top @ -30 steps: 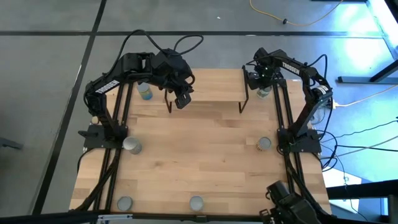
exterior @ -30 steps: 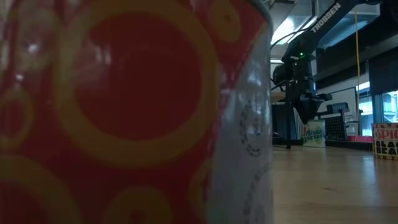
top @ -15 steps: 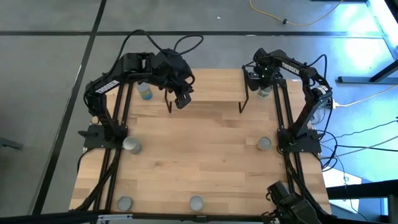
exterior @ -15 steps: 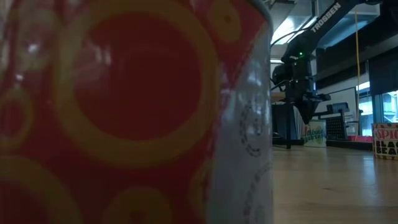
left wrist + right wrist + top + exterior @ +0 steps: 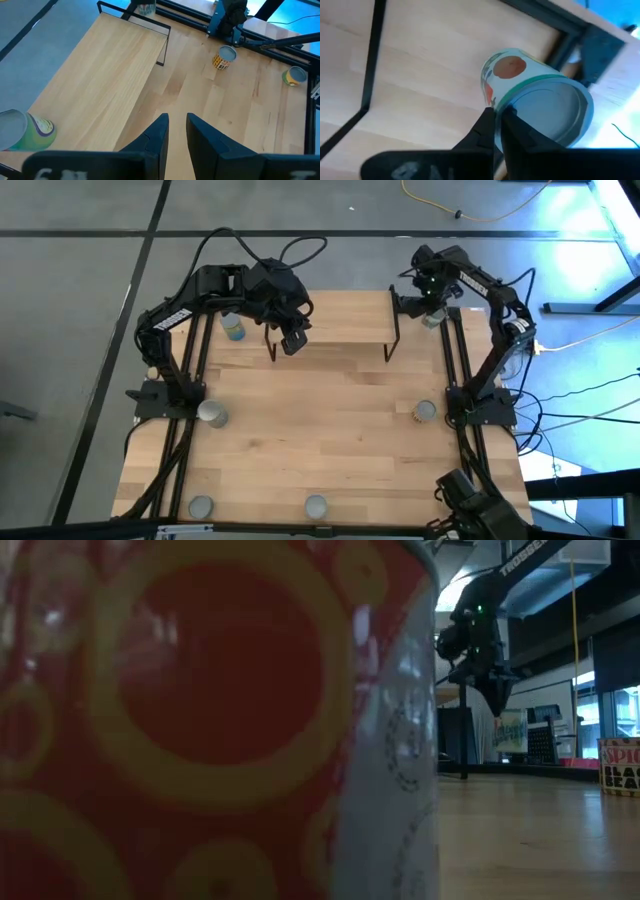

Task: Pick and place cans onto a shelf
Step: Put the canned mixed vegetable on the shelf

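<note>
My right hand (image 5: 495, 120) raised at shelf's far-right corner, fingers nearly together, pinching rim of teal-labelled can (image 5: 535, 97). My left hand (image 5: 176, 131) hovers over shelf (image 5: 340, 320) left end, fingers slightly parted, empty. Other cans: one (image 5: 234, 328) beside shelf's left end, four on worktop (image 5: 320, 430) — left (image 5: 212, 414), right (image 5: 425, 411), two at near edge.

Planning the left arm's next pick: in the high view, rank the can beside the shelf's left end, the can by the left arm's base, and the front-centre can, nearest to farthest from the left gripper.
From the left gripper, above the shelf:
1. Can beside the shelf's left end, nearest, at the table's far left.
2. Can by the left arm's base, left edge, mid-table.
3. Front-centre can, farthest, at the near edge.
</note>
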Action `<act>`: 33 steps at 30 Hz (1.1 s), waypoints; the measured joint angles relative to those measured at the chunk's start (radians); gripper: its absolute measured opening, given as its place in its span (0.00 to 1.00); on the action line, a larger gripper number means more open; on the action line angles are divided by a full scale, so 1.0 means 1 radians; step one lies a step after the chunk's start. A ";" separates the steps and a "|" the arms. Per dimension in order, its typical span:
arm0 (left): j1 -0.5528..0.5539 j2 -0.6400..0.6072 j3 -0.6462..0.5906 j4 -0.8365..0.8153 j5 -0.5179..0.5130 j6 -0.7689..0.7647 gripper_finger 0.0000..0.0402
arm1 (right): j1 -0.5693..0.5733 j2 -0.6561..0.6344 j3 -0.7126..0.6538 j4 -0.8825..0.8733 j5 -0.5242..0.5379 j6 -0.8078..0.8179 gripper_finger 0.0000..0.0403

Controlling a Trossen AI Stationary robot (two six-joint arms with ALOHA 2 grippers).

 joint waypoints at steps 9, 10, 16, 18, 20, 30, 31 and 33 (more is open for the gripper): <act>0.000 0.000 0.000 0.000 0.000 0.007 0.15 | 0.053 -0.053 0.226 -0.198 0.095 -0.015 0.04; 0.000 0.000 0.000 0.000 0.000 0.010 0.15 | 0.066 -0.056 0.263 -0.221 0.099 -0.015 0.04; 0.000 0.000 0.000 0.000 0.000 0.027 0.15 | 0.168 -0.075 0.472 -0.217 0.087 -0.018 0.04; 0.000 0.000 0.000 0.000 0.000 0.027 0.15 | 0.209 -0.075 0.531 -0.217 0.082 -0.019 0.04; 0.000 0.000 0.000 0.000 0.000 0.026 0.15 | 0.253 -0.075 0.582 -0.216 0.058 -0.019 0.04; 0.000 0.000 0.000 -0.005 0.000 -0.001 0.15 | 0.467 -0.032 0.716 -0.206 0.038 -0.017 0.04; 0.001 0.000 0.000 -0.010 0.000 -0.001 0.15 | 0.483 -0.017 0.731 -0.200 0.040 -0.018 0.04; 0.000 0.000 0.000 -0.016 0.000 -0.004 0.15 | 0.514 0.020 0.767 -0.193 0.039 -0.020 0.04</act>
